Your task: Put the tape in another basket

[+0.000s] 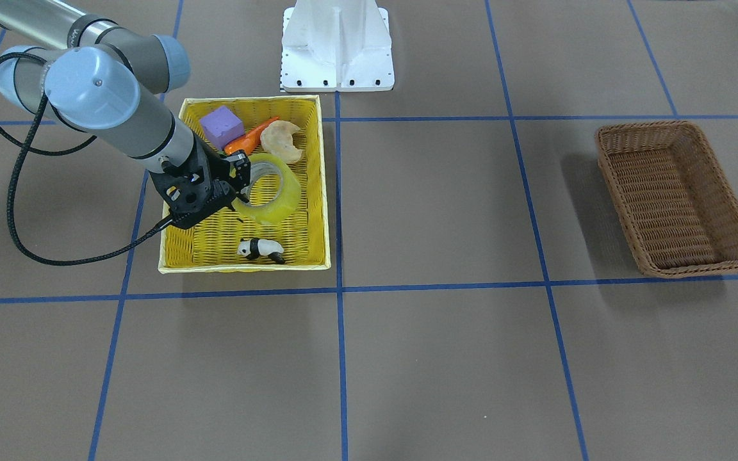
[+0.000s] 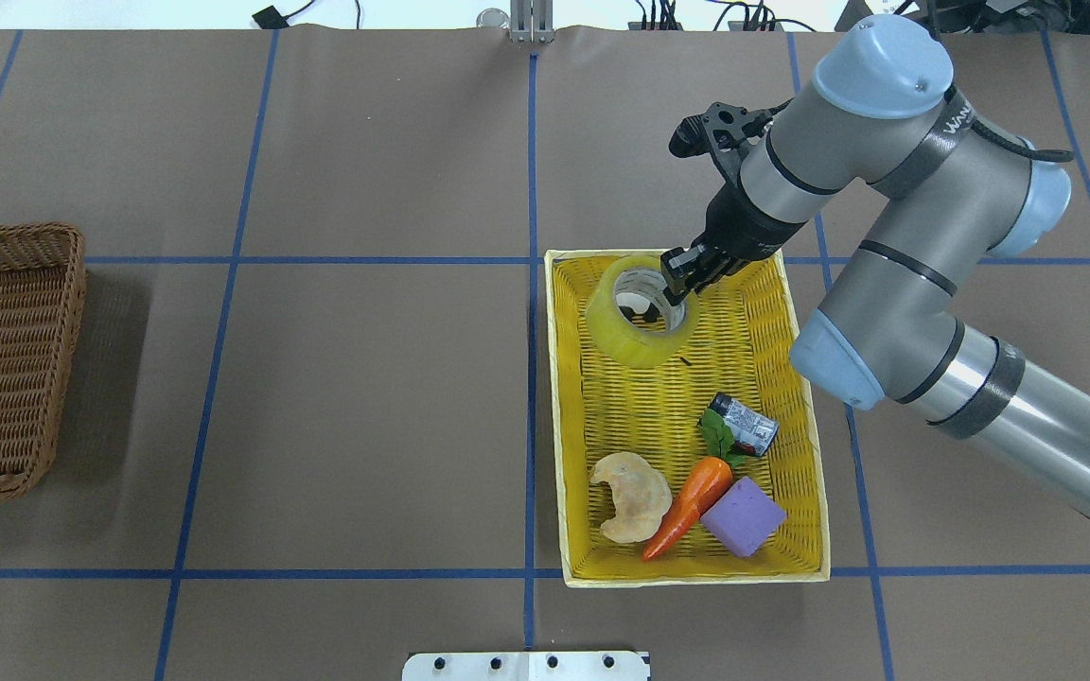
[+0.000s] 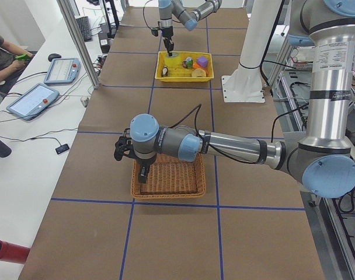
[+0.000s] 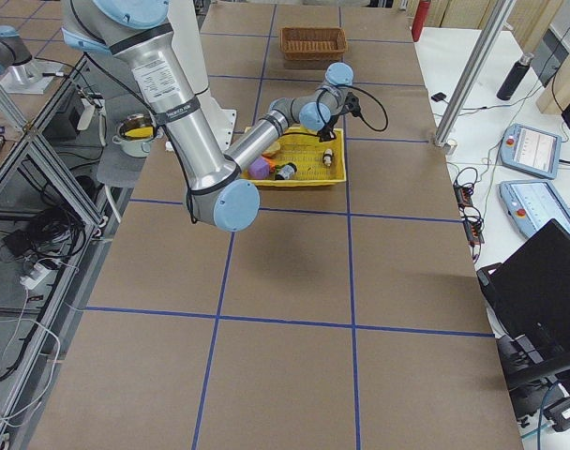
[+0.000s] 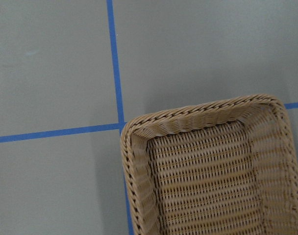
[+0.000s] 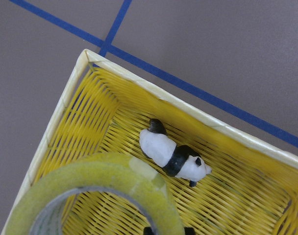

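**Right end effector (image 2: 682, 275) clamped on the tape (image 2: 624, 342) above the yellow basket (image 2: 556, 426)**

We see the right end effector closed on the wall of the tape, one finger inside the ring and the other outside it. The roll is held in the air above the yellow basket, at the end farthest from the robot's base.

A panda figure (image 1: 260, 248) lies in the yellow basket at that same far end, just past the tape. A small can (image 2: 744, 426) lies near the middle of the yellow basket. At the basket's near end we find a toy carrot (image 2: 692, 501), a purple block (image 2: 744, 516) and a pale crescent-shaped piece (image 2: 630, 497) grouped close together.

The brown basket (image 2: 1, 359) stands on the desk (image 2: 365, 397) well apart from the yellow basket, on the robot's left side. The left end effector (image 3: 143, 173) hangs over the rim of the brown basket on the side away from the yellow basket. Only the side view shows it, so we cannot tell whether it is open or closed.
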